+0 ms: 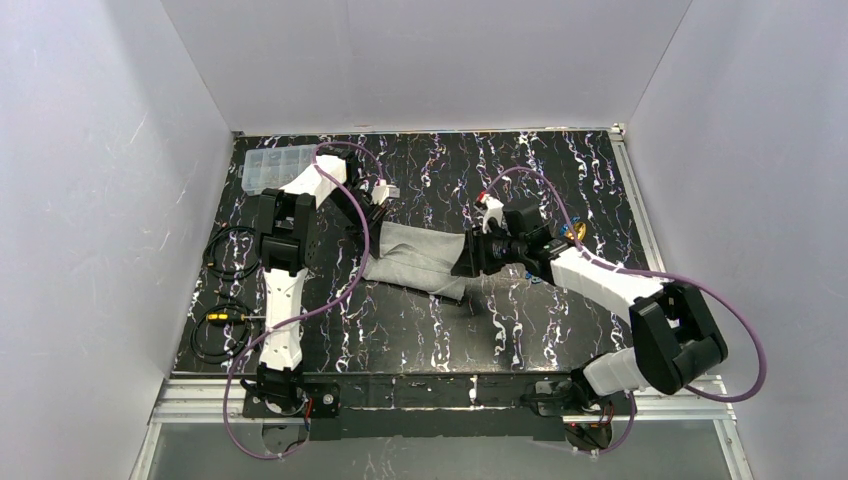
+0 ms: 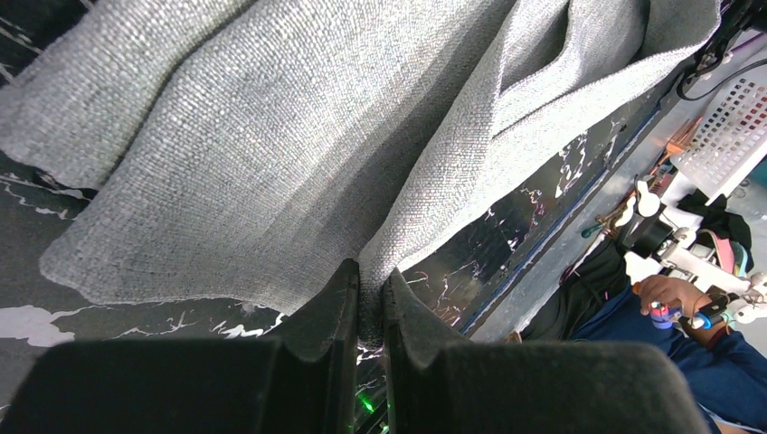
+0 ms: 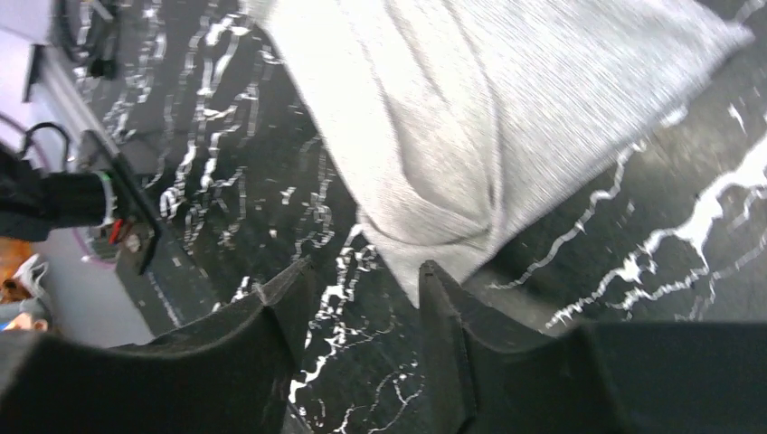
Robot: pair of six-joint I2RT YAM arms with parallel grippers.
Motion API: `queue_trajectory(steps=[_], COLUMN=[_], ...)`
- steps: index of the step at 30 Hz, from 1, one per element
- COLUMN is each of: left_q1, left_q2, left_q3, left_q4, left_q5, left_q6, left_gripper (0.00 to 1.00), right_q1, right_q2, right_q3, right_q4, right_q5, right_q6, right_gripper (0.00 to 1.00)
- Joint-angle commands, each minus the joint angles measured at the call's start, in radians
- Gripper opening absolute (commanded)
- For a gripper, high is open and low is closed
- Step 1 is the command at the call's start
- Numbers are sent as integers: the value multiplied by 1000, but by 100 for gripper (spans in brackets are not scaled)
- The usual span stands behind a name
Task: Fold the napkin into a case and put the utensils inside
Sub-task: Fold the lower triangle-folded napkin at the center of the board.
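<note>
Light-grey woven cloth, the napkin point(image 1: 415, 255), is lying bunched in a loosely folded band near the middle of a black table point(image 1: 450, 330) veined with white. In the overhead view its long axis is running roughly left to right, tilting a little so that the left end is pointing toward the far left corner and the right end toward the near right. Soft creases are running along that same line.

At the left end, the left gripper point(image 2: 369, 271) is pinching the napkin. Its two black padded fingers point(image 2: 317, 325) are closing almost completely, with only a thin edge of cloth showing between them, and the fabric is fanning away from that pinch across the table.

At the right end, the right gripper point(image 3: 366, 269) is hovering low over the table with its jaws parted. Bare table is showing in the gap, and nothing is being held. A rounded fold of the napkin is sitting just ahead of one finger; this view is blurred.

Two small shiny utensils point(image 1: 574, 232), one gold-orange and one blue, are lying on the table just behind the right arm, apart from the napkin.

A clear plastic compartment box point(image 1: 280, 168) is sitting in the far left corner. Black coiled cables point(image 1: 225, 255) are lying along the left edge.
</note>
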Motion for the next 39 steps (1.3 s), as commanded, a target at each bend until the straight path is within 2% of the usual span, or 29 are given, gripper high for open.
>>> queue_trajectory(steps=[1, 5, 8, 12, 17, 18, 22, 25, 27, 29, 30, 35, 39], left_q1=[-7, -7, -7, -7, -7, -7, 2, 15, 25, 31, 32, 36, 30], left_q2=[10, 12, 13, 13, -5, -12, -42, -67, -80, -91, -95, -135, -155], left_q3=[37, 36, 33, 35, 32, 33, 50, 91, 129, 174, 191, 217, 141], left_q4=[-6, -6, -7, -5, -7, -11, -44, -69, -82, -100, -108, -125, -157], left_q5=[14, 7, 3, 4, 4, -2, -21, -43, -65, -96, -110, -126, -72], left_q6=[-19, -19, -18, -23, -26, -24, -13, -6, -4, 8, 15, 53, 102], left_gripper=[0, 0, 0, 0, 0, 0, 15, 33, 41, 54, 57, 57, 45], right_q1=[-3, 27, 45, 46, 36, 31, 22, 21, 19, 17, 16, 12, 5], right_q2=[-35, 13, 91, 176, 325, 349, 399, 419, 426, 432, 434, 441, 440], right_q3=[48, 38, 63, 101, 152, 155, 147, 140, 131, 122, 119, 108, 104], right_q4=[27, 173, 190, 198, 151, 151, 173, 169, 173, 185, 186, 206, 216], right_q5=[-146, -231, -289, -324, -238, -217, -176, -161, -151, -152, -150, -152, -161], right_q6=[8, 61, 43, 8, -26, -22, 6, 12, 16, 26, 28, 50, 67], right_gripper=[51, 34, 21, 17, 8, 7, 7, 6, 5, 5, 5, 4, 4])
